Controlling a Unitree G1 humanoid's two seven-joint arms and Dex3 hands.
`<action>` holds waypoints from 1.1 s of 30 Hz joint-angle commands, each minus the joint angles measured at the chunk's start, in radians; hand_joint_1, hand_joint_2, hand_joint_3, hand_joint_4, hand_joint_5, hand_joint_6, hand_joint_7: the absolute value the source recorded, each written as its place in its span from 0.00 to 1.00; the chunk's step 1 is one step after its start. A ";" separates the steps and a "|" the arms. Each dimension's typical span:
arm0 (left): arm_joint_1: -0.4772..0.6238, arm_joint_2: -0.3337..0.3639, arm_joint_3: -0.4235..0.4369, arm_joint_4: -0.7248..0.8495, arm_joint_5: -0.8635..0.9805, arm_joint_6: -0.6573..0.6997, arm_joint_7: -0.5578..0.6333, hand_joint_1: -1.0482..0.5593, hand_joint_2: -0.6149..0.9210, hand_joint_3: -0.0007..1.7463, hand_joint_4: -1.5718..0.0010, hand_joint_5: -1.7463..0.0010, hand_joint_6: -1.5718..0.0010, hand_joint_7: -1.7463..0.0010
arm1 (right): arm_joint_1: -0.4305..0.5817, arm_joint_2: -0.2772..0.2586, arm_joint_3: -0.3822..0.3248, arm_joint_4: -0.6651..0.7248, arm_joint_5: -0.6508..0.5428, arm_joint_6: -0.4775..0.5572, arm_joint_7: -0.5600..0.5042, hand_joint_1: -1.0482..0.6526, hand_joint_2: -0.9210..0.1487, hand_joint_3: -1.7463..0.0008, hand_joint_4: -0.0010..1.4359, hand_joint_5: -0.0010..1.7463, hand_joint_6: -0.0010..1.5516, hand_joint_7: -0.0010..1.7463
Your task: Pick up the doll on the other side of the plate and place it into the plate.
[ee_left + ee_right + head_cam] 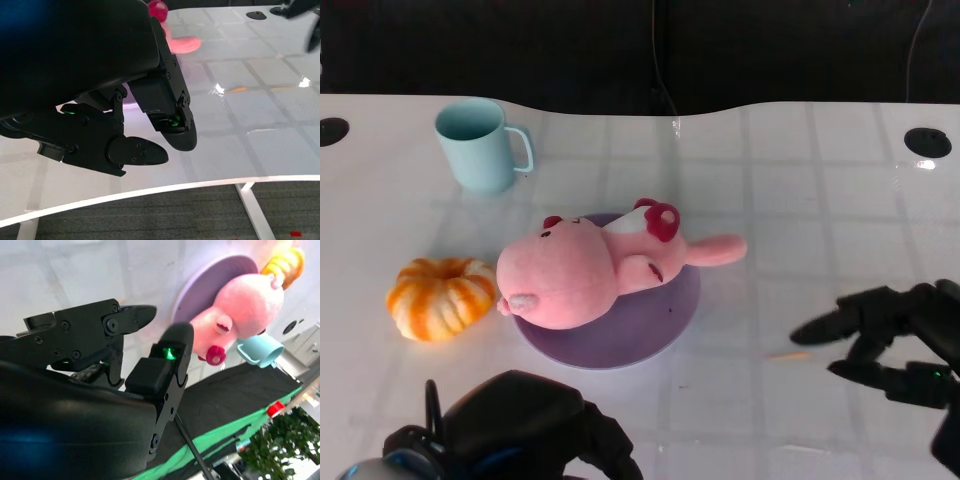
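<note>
White glossy table (820, 180): soft pink plush doll (585, 270) lies on the purple round plate (620, 340). Looks light, squishy; grab the body. Left hand (535, 435) and right hand (895, 340) both released, holding nothing.

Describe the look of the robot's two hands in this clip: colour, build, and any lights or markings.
Both hands are black. The left hand has a rounded glossy shell and blocky finger segments joined by visible screws, with rounded fingertips. The right hand is the same black, segmented build. Small green lights glow between the finger segments of both. No printed markings are visible.
</note>
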 commanded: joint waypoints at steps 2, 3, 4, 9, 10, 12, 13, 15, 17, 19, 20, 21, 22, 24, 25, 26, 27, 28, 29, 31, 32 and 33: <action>-0.007 0.027 0.019 0.017 -0.019 -0.017 -0.002 0.49 1.00 0.16 0.52 0.32 0.32 1.00 | 0.032 0.002 -0.007 -0.028 0.019 0.026 -0.002 0.69 0.41 0.34 0.63 0.86 0.63 0.60; -0.007 0.030 0.021 0.024 -0.021 -0.030 0.007 0.49 1.00 0.16 0.51 0.32 0.32 0.99 | 0.033 0.004 -0.001 -0.016 0.009 0.019 -0.009 0.68 0.46 0.28 0.62 0.92 0.59 0.70; -0.007 0.033 0.024 0.030 -0.023 -0.039 0.010 0.49 1.00 0.16 0.51 0.31 0.32 0.99 | 0.032 0.004 0.005 -0.004 0.000 0.013 -0.014 0.67 0.48 0.26 0.61 0.94 0.57 0.74; -0.004 0.028 0.034 0.038 -0.030 -0.039 0.010 0.49 1.00 0.16 0.52 0.28 0.31 0.99 | 0.020 0.005 0.033 0.045 -0.045 0.004 -0.041 0.64 0.50 0.26 0.60 1.00 0.53 0.83; -0.004 0.027 0.035 0.037 -0.029 -0.036 0.008 0.48 1.00 0.17 0.53 0.29 0.32 0.99 | 0.016 0.004 0.039 0.052 -0.055 0.001 -0.048 0.63 0.51 0.26 0.60 1.00 0.53 0.84; -0.005 0.028 0.037 0.041 -0.030 -0.036 0.007 0.48 1.00 0.17 0.53 0.30 0.32 0.99 | 0.011 0.004 0.051 0.067 -0.073 -0.007 -0.057 0.61 0.53 0.24 0.60 1.00 0.52 0.85; -0.007 0.030 0.037 0.044 -0.031 -0.041 0.009 0.49 1.00 0.17 0.53 0.30 0.32 0.99 | 0.009 0.005 0.054 0.073 -0.078 -0.011 -0.061 0.61 0.54 0.23 0.60 1.00 0.52 0.85; -0.010 0.032 0.037 0.049 -0.030 -0.044 0.007 0.49 1.00 0.17 0.53 0.30 0.32 0.99 | 0.005 0.006 0.061 0.084 -0.084 -0.014 -0.066 0.61 0.55 0.23 0.60 1.00 0.52 0.86; -0.012 0.031 0.037 0.050 -0.031 -0.036 0.000 0.49 1.00 0.17 0.53 0.30 0.32 1.00 | 0.001 0.006 0.067 0.092 -0.090 -0.014 -0.067 0.60 0.56 0.22 0.60 1.00 0.52 0.87; -0.013 0.028 0.039 0.055 -0.036 -0.039 0.003 0.49 1.00 0.17 0.53 0.30 0.32 1.00 | -0.006 0.004 0.074 0.098 -0.102 -0.009 -0.068 0.59 0.57 0.21 0.60 1.00 0.52 0.88; -0.013 0.028 0.040 0.056 -0.038 -0.039 0.005 0.49 1.00 0.16 0.53 0.30 0.32 0.99 | -0.008 0.004 0.077 0.095 -0.106 0.001 -0.065 0.59 0.57 0.21 0.61 1.00 0.52 0.88; -0.012 0.028 0.042 0.057 -0.041 -0.041 0.006 0.49 1.00 0.16 0.53 0.30 0.32 0.99 | -0.010 0.005 0.080 0.091 -0.110 0.010 -0.061 0.59 0.57 0.21 0.61 1.00 0.52 0.88; -0.011 0.028 0.043 0.056 -0.043 -0.041 0.006 0.49 1.00 0.16 0.53 0.31 0.32 0.99 | -0.011 0.005 0.081 0.089 -0.112 0.013 -0.060 0.59 0.57 0.21 0.61 1.00 0.51 0.88; -0.010 0.030 0.044 0.048 -0.040 -0.037 0.000 0.50 1.00 0.16 0.52 0.31 0.32 1.00 | -0.012 0.006 0.085 0.087 -0.117 0.017 -0.061 0.59 0.58 0.21 0.61 1.00 0.51 0.88; -0.009 0.030 0.044 0.049 -0.041 -0.037 -0.001 0.49 1.00 0.16 0.52 0.31 0.32 1.00 | -0.011 0.007 0.084 0.087 -0.113 0.018 -0.061 0.59 0.58 0.21 0.61 1.00 0.51 0.88; -0.009 0.030 0.044 0.050 -0.041 -0.039 -0.001 0.49 1.00 0.17 0.52 0.31 0.32 1.00 | -0.010 0.009 0.084 0.085 -0.109 0.020 -0.060 0.59 0.58 0.21 0.61 1.00 0.51 0.88; -0.009 0.030 0.045 0.054 -0.041 -0.045 0.002 0.49 1.00 0.17 0.52 0.31 0.32 1.00 | -0.009 0.009 0.082 0.085 -0.103 0.019 -0.057 0.59 0.58 0.20 0.61 1.00 0.51 0.88; -0.008 0.030 0.045 0.057 -0.042 -0.050 0.006 0.49 1.00 0.17 0.52 0.31 0.32 0.99 | -0.009 0.009 0.082 0.087 -0.099 0.016 -0.057 0.60 0.57 0.20 0.61 1.00 0.51 0.87; -0.007 0.030 0.046 0.060 -0.041 -0.059 0.013 0.49 1.00 0.17 0.52 0.31 0.32 0.99 | -0.009 0.008 0.081 0.089 -0.096 0.011 -0.056 0.60 0.57 0.21 0.61 1.00 0.51 0.87; -0.006 0.029 0.047 0.065 -0.040 -0.069 0.020 0.49 1.00 0.16 0.51 0.30 0.31 0.99 | -0.010 0.007 0.081 0.093 -0.092 0.008 -0.056 0.60 0.56 0.21 0.60 1.00 0.51 0.86; -0.006 0.029 0.048 0.068 -0.041 -0.073 0.021 0.49 1.00 0.15 0.51 0.30 0.31 0.99 | -0.011 0.006 0.081 0.094 -0.092 0.010 -0.055 0.60 0.55 0.22 0.60 1.00 0.51 0.86; -0.008 0.029 0.048 0.065 -0.039 -0.069 0.017 0.49 1.00 0.15 0.51 0.30 0.31 0.99 | -0.013 0.006 0.081 0.095 -0.094 0.014 -0.055 0.60 0.55 0.22 0.60 1.00 0.52 0.86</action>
